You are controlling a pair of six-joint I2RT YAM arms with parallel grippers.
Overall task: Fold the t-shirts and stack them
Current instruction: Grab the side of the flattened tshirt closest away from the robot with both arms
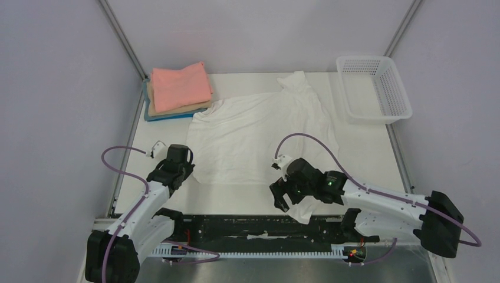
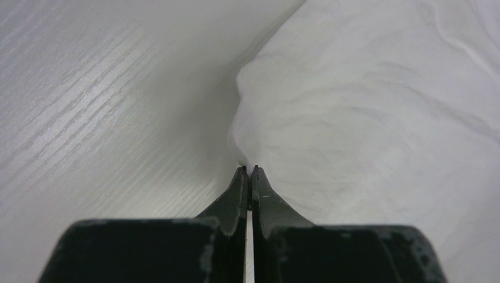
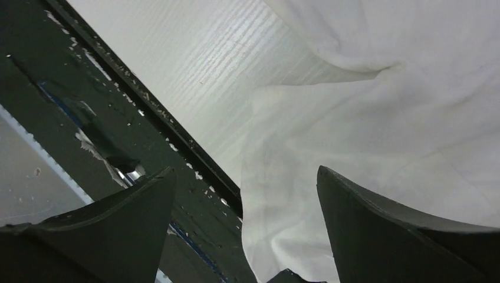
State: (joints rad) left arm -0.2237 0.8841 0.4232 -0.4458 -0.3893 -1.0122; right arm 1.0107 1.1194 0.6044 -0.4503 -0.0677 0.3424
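White t-shirt (image 1: 259,132) spread flat, left gripper (image 2: 248,170) closed, right gripper (image 3: 246,171) parted

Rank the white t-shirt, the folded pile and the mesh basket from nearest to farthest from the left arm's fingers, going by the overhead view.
Starting from the left fingers:
1. white t-shirt, spread mid-table, its near-left edge right at the fingertips.
2. folded pile, at the back left corner.
3. basket, at the back right corner, across the table.

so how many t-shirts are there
4. The white t-shirt lies spread in the middle; the pink t-shirt, tan t-shirt and blue t-shirt lie folded and stacked far left. More may hide between them.
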